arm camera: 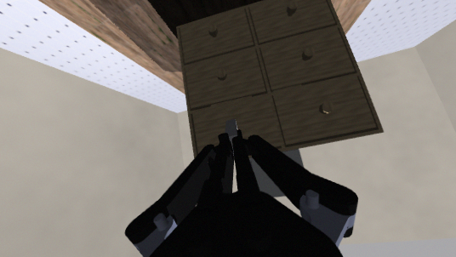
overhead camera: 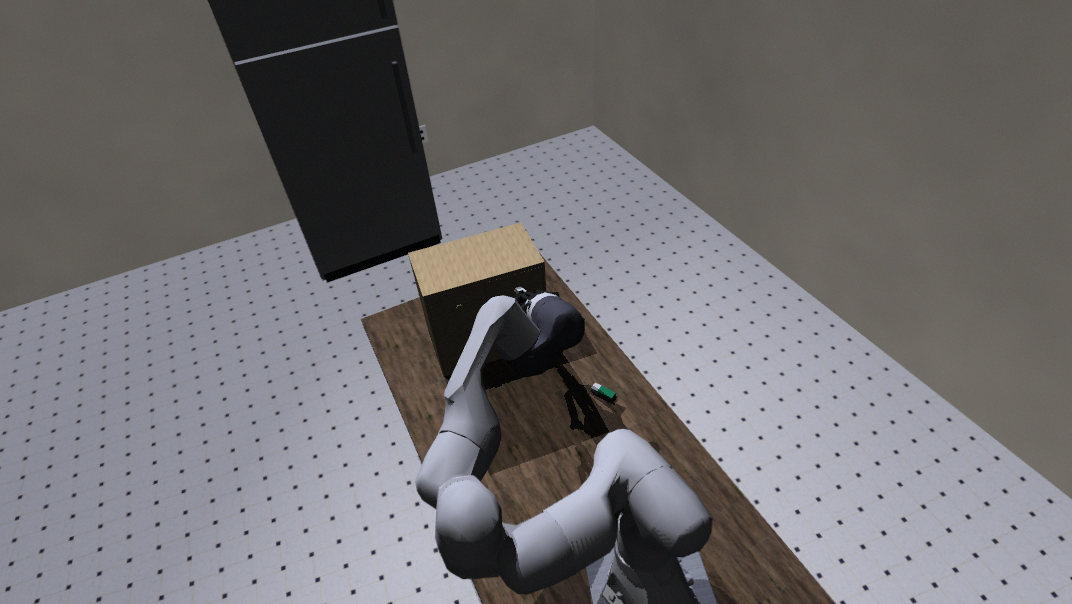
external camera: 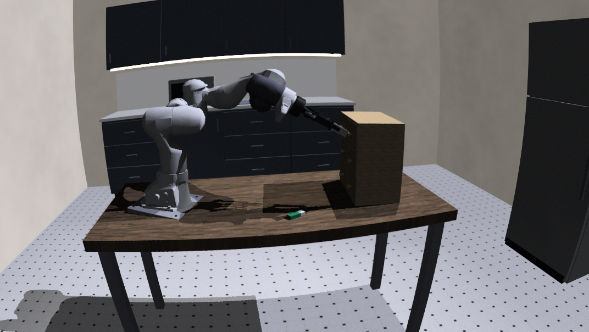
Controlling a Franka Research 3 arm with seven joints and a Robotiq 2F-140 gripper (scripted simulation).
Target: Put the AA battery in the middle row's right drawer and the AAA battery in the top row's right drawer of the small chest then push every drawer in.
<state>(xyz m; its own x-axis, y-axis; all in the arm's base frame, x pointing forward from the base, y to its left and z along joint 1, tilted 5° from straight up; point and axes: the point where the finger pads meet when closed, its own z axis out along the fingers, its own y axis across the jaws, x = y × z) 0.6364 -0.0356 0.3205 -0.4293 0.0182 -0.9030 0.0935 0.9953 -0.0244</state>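
Note:
The small chest (overhead camera: 476, 258) (external camera: 379, 165) stands upright at the table's far end. In the wrist view its front appears upside down, with three rows of two drawers. My gripper (overhead camera: 520, 291) (external camera: 344, 132) (arm camera: 232, 127) is shut and empty, its tips at the front of the right drawer of the top row (arm camera: 259, 123). This drawer looks flush or nearly flush; its knob is hidden behind the fingers. The right drawer of the middle row (arm camera: 202, 90) looks pushed in, as do the other drawers. I see neither the AA nor the AAA battery in any view.
A green and white block (overhead camera: 603, 392) (external camera: 295, 214) lies on the wooden table (overhead camera: 675, 450) (external camera: 239, 228), in front of the chest and towards its right side. The arm reaches over the table from its base at the other end. A dark fridge (overhead camera: 337, 142) (external camera: 548, 136) stands beyond the chest.

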